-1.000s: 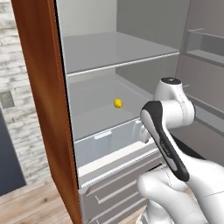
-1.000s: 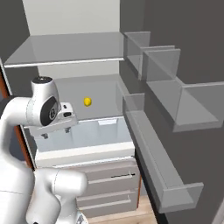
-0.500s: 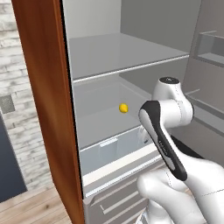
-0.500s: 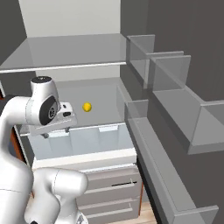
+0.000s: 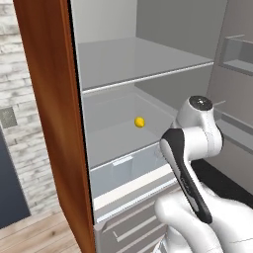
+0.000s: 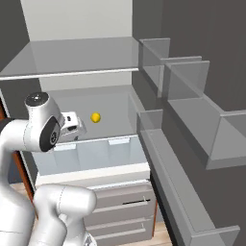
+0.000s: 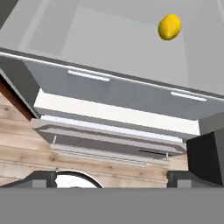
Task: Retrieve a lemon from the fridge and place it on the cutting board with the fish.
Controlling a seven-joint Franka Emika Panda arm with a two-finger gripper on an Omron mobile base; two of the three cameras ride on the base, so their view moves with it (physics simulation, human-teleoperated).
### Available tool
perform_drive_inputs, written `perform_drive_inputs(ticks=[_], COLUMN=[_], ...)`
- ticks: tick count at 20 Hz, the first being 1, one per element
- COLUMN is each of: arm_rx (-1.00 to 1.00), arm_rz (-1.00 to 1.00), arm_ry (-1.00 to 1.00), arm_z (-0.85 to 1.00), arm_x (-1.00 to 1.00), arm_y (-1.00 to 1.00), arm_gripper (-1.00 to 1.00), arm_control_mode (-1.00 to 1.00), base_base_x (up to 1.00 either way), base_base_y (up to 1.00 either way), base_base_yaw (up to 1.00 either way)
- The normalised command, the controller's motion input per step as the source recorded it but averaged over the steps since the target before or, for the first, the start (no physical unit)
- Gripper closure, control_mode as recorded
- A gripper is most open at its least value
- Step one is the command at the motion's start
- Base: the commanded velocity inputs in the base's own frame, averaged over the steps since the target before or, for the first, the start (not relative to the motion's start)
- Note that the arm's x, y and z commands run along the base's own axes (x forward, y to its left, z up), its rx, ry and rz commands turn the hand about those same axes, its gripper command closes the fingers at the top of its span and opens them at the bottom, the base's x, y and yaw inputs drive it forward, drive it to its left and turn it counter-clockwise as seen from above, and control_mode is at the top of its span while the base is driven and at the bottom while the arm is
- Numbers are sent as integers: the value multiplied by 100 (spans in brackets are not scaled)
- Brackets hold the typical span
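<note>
Nothing readable from where I'm sitting. No labels, brand marks, numbers or signs on the fridge (image 5: 148,64), its shelves or its drawers, in any of my three feeds. Every surface is just plain and blank.

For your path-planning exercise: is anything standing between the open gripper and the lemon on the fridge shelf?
Nothing visible does. The lemon lies alone on a bare shelf of the open fridge, beyond the drawer front. The gripper is open and outside the shelf.
</note>
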Motion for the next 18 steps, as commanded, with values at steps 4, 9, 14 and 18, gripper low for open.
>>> perform_drive_inputs(ticks=[4, 9, 14, 18], arm_rx=[21, 24, -2, -1], arm_rz=[-41, -22, 0, 0], arm_ry=[-3, 0, 0, 0], arm_z=[8, 11, 5, 7], arm_x=[22, 32, 20, 49], arm_y=[-9, -10, 0, 0], arm_gripper=[-100, -100, -100, -100], arm_control_mode=[-100, -100, -100, -100], base_base_x=[0, 0, 0, 0], base_base_y=[0, 0, 0, 0], base_base_yaw=[0, 0, 0, 0])
